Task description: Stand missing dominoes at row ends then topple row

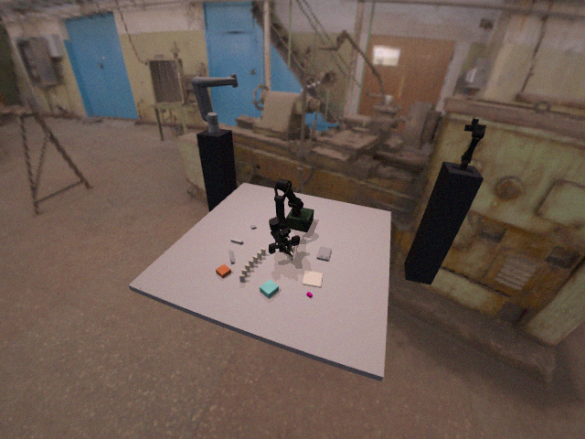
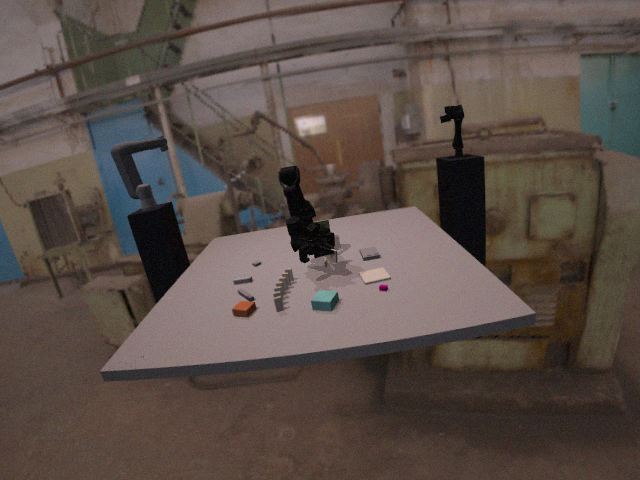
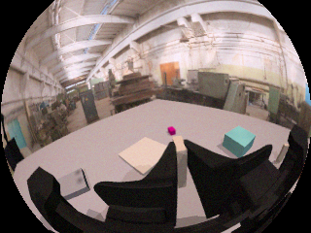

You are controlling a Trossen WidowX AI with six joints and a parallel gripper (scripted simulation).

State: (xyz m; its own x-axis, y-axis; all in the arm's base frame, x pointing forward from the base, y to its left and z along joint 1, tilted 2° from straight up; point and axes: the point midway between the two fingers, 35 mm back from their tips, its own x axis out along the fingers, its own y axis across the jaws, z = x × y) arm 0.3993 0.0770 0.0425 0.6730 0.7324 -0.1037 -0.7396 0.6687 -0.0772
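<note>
A curved row of several pale dominoes [image 1: 242,278] [image 2: 279,303] stands upright left of my arm in the top and exterior views. Part of one pale domino [image 3: 283,152] shows at the right edge of the wrist view. My gripper [image 1: 292,255] [image 2: 328,258] [image 3: 178,145] is shut on a beige domino [image 3: 180,160], which sticks up between the fingertips in the wrist view. The gripper is low over the table, to the right of the row's far end. The top and exterior views are too small to tell whether the held domino touches the table.
A teal block [image 1: 269,288] [image 2: 325,300] [image 3: 238,141] lies right of the row's near end, an orange block [image 1: 223,271] [image 2: 244,308] left. Grey pieces [image 1: 237,241] [image 2: 242,280] lie farther back. A beige plate [image 1: 313,278] [image 2: 375,275], grey box [image 1: 324,253] [image 2: 369,253] and magenta piece [image 1: 309,294] [image 2: 383,287] lie right.
</note>
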